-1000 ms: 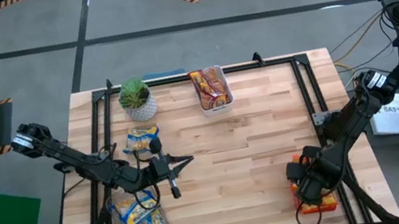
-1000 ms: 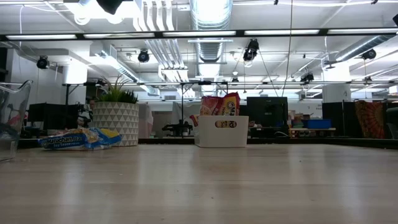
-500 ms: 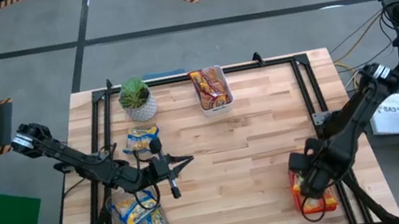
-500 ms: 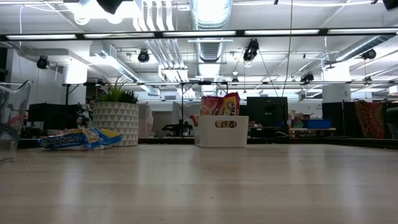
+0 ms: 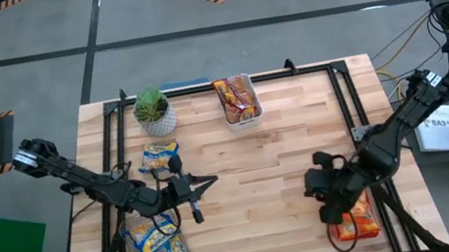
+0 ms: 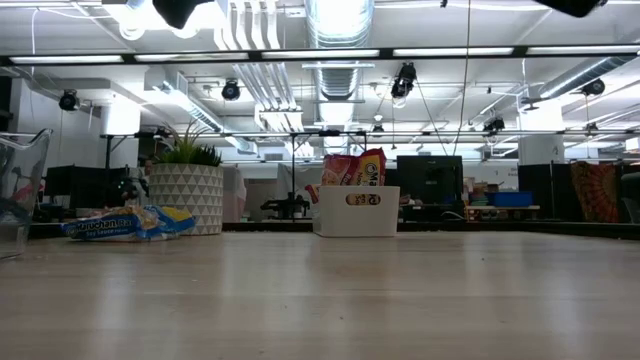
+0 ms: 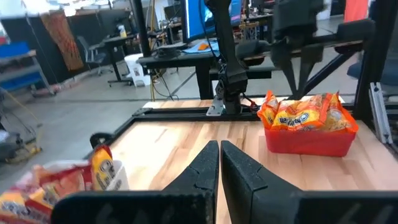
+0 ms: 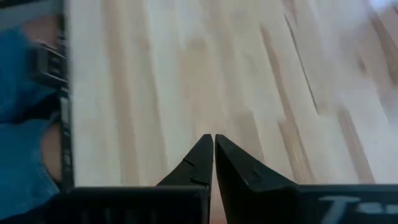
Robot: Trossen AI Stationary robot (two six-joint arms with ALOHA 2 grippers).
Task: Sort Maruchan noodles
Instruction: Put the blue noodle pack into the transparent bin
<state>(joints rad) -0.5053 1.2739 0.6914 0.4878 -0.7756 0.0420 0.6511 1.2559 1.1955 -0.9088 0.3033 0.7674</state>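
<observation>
Here the right gripper (image 5: pixel 316 186) is hanging over bare wood with fingers pressed together and nothing between them, just beside the red bin (image 7: pixel 309 140) of orange-yellow packets (image 5: pixel 359 222) at the table's right front corner, likely finished with a drop there. The left gripper (image 5: pixel 213 181) is waiting mid-table, its fingers likewise closed and empty. One blue-and-yellow packet is lying loose by the left edge, near the potted plant (image 5: pixel 153 111); red packets (image 5: pixel 236 94) are standing sorted in the white bin (image 6: pixel 356 211) at the far edge.
</observation>
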